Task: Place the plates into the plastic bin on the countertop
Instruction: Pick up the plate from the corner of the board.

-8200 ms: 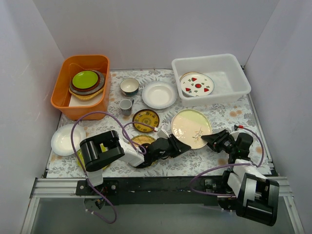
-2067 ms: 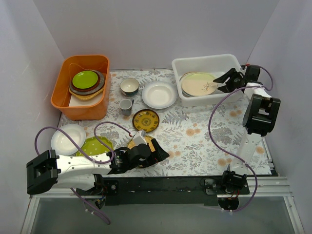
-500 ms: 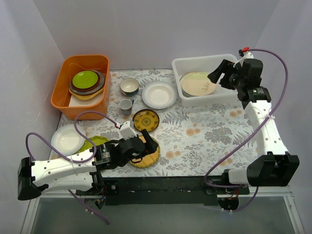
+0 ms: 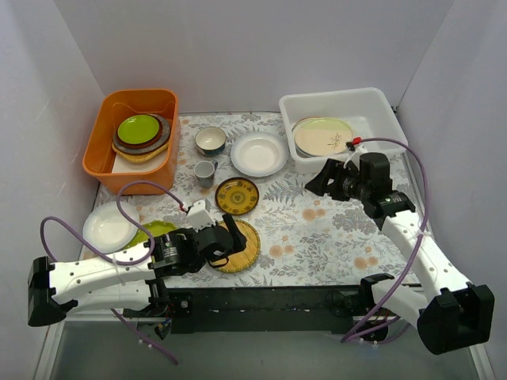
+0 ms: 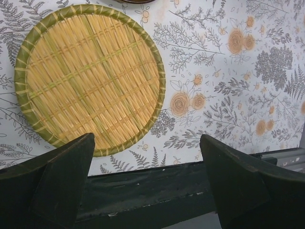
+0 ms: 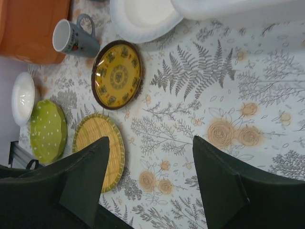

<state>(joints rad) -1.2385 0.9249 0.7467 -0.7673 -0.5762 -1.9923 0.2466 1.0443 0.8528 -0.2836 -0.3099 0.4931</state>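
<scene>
The plastic bin (image 4: 372, 111) stands at the back right with the cream leaf-sprig plate (image 4: 323, 136) inside. On the countertop (image 4: 317, 229) lie a white plate (image 4: 259, 153), a brown-and-yellow plate (image 4: 237, 195), a woven-straw plate (image 4: 242, 252), a lime dotted plate (image 4: 156, 230) partly under the left arm, and another white plate (image 4: 107, 226). My left gripper (image 4: 225, 241) is open over the straw plate (image 5: 88, 78), its fingertips near the plate's front rim, holding nothing. My right gripper (image 4: 320, 181) is open and empty above the cloth in front of the bin.
An orange tub (image 4: 111, 158) at the back left holds a stack of plates. A bowl with a cream-white inside (image 4: 211, 140) and a grey cup (image 4: 205, 171) stand between the tub and the white plate. The black front rail (image 5: 157, 191) runs just below the straw plate.
My right arm has left the bin and swung forward over the cloth; the leaf-sprig plate stays in the bin. The left gripper has opened much wider above the flat straw plate.
</scene>
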